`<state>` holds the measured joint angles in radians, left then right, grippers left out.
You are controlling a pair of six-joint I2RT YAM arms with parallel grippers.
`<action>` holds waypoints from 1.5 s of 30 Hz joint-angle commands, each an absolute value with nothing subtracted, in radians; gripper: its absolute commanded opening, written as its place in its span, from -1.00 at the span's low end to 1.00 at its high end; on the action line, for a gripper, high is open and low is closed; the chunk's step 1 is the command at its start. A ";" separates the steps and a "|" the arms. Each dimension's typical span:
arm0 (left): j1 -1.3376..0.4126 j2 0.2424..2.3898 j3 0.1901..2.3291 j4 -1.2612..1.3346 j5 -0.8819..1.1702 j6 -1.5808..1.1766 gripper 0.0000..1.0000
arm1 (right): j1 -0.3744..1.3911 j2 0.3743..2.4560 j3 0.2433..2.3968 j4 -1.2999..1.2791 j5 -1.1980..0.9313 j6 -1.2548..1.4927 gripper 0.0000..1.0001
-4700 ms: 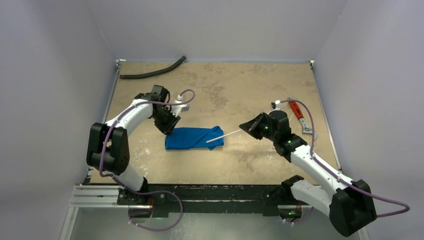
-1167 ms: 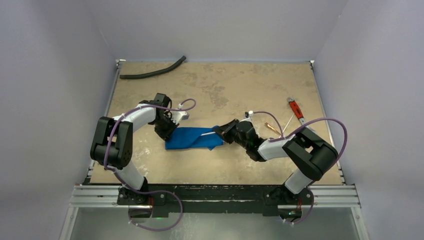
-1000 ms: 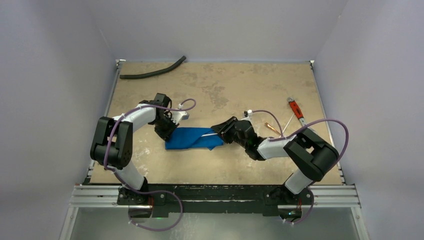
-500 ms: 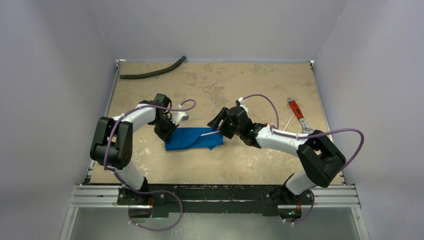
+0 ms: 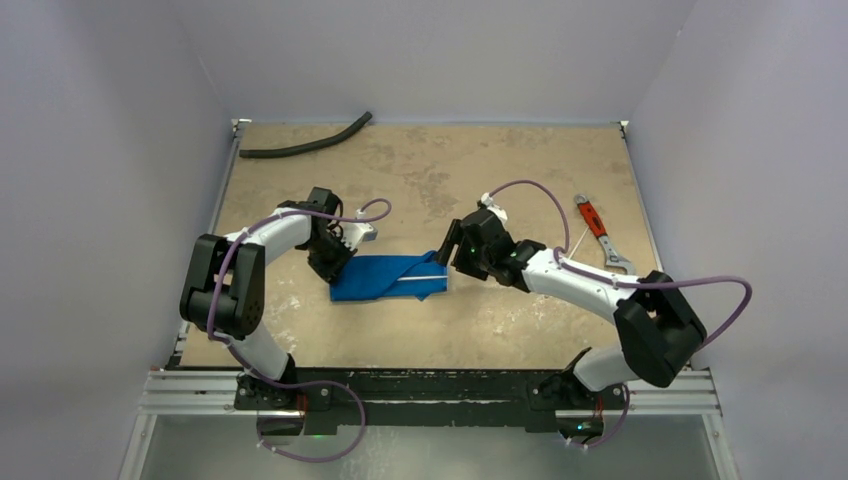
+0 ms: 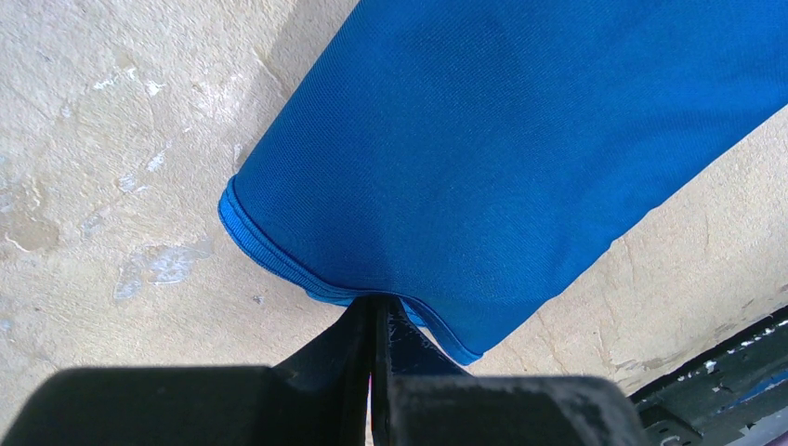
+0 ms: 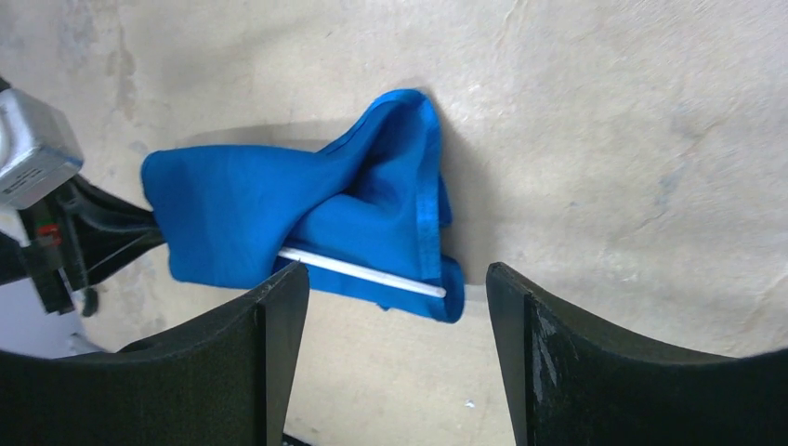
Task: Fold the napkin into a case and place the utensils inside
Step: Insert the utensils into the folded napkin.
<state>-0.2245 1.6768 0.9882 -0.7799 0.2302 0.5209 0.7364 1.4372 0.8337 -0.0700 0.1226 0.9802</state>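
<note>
While the left fingers (image 6: 346, 346) stand pressed together, clamped on the hemmed edge at the left end of the napkin (image 6: 520, 149), the right fingers (image 7: 271, 346) stand wide apart and hold nothing; they hover just beside the right end of the cloth, clear of it; one slim white utensil (image 7: 364, 273) lies in the fold at that end, partly under the upper layer and partly exposed; the napkin lies as a loosely rolled oblong near the middle of the table (image 5: 500, 160), between the two arms; a second slim piece appears to lie well apart to the right, near the red-handled wrench (image 5: 598, 232)

Step in hand, by judgement: release and retreat after inserting the first piece; to do it well, draw the right fingers straight back along the line of the utensil without closing, so that neither one drags the hem or pulls the piece out; keep the left pinch firm so that the mouth of the case does not shift

Against the view of a second ago: the right fingers were then nearly together at the mouth of the fold, with the utensil between them; they have since parted and drawn back to the right, leaving the piece in the cloth; the left arm and its pinch are unchanged
</note>
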 commanded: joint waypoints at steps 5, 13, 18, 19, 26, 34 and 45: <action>-0.218 1.648 1.002 -0.793 0.249 0.536 -1.00 | 0.732 1.457 0.875 -0.122 0.203 0.881 0.43; -0.218 1.659 1.008 -0.791 0.250 0.533 -1.00 | 0.770 1.517 0.922 -0.091 0.179 0.864 0.33; -0.219 1.661 1.010 -0.787 0.251 0.530 -1.00 | 0.800 1.545 0.937 -0.101 0.183 0.866 0.31; -0.218 1.662 1.010 -0.786 0.253 0.530 -1.00 | 0.805 1.548 0.942 -0.103 0.187 0.864 0.31; -0.218 1.664 1.009 -0.782 0.258 0.529 -1.00 | 0.836 1.572 0.969 -0.113 0.196 0.867 0.30; -0.218 1.663 0.999 -0.778 0.261 0.530 -1.00 | 0.850 1.600 0.995 -0.118 0.188 0.881 0.29; -0.218 1.650 1.007 -0.795 0.267 0.533 -1.00 | 0.648 1.415 0.963 -0.243 0.237 0.802 0.46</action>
<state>-0.2245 1.6768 0.9886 -0.7830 0.2409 0.5198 0.7792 1.5455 0.9722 -0.1982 0.1806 0.8597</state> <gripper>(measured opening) 0.003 0.724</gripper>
